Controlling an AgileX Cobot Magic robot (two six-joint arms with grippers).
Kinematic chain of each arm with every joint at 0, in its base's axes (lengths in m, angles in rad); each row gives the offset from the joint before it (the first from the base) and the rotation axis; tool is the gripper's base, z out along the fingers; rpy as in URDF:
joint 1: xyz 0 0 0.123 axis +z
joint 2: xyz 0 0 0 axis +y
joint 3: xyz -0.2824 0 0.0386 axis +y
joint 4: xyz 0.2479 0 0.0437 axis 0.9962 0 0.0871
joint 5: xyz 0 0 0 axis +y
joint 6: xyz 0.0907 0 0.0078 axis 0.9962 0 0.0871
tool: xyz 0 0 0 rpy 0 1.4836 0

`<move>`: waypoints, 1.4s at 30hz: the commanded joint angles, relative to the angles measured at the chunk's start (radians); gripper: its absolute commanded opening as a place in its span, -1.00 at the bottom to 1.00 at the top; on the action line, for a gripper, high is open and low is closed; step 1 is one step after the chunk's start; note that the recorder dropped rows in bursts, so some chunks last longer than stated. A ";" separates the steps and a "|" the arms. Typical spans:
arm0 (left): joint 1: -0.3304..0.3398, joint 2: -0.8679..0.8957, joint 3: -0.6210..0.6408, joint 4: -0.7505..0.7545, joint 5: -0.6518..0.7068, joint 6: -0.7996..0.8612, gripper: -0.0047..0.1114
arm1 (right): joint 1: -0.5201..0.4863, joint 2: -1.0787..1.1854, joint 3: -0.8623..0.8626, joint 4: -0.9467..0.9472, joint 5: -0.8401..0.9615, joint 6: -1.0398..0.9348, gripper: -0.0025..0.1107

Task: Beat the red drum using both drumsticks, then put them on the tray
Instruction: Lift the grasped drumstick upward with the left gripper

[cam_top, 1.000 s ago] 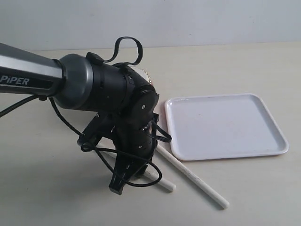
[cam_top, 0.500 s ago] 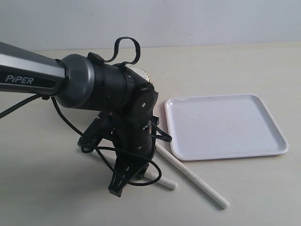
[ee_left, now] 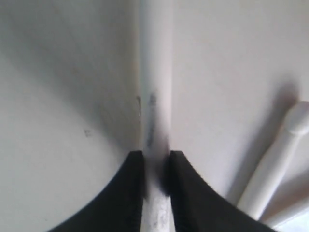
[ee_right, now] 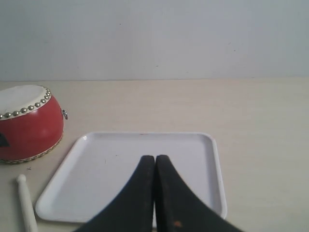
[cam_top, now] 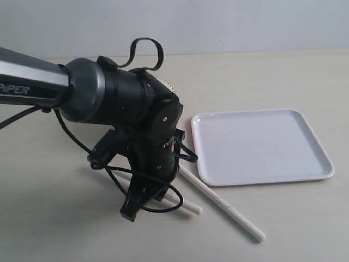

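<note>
My left gripper [cam_top: 139,207] points down at the table in front of the arm and is shut on one pale drumstick [ee_left: 155,96], which runs straight between the black jaws. That stick's free end [cam_top: 188,206] pokes out to the right. The other drumstick [cam_top: 221,204] lies loose on the table beside it, slanting toward the tray's near-left corner. The red drum [ee_right: 29,130] stands left of the white tray [cam_top: 262,147]; in the exterior view only a sliver of the drum's studded rim [cam_top: 169,85] shows behind the arm. My right gripper [ee_right: 155,157] hovers shut and empty, facing the tray.
The left arm's big black wrist and looping cables [cam_top: 136,117] block much of the table's middle in the exterior view. A pale wall runs along the back of the beige table [cam_top: 283,76].
The left jaws have closed onto the drumstick. The left wrist has shifted slightly, and the held stick's free end moved a little with it. The right gripper stays shut.
</note>
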 commanded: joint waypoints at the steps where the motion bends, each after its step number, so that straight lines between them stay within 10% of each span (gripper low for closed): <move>1: -0.003 -0.102 0.000 0.104 0.097 -0.009 -0.92 | -0.002 -0.005 0.004 0.001 -0.006 -0.009 -0.96; 27: -0.258 -0.270 0.059 1.086 0.382 -0.121 -0.92 | -0.002 -0.005 0.004 0.001 -0.006 -0.009 -0.96; 42: -0.268 -0.270 0.048 1.062 0.382 -0.111 -0.92 | -0.002 -0.005 0.004 0.001 -0.006 -0.009 -0.96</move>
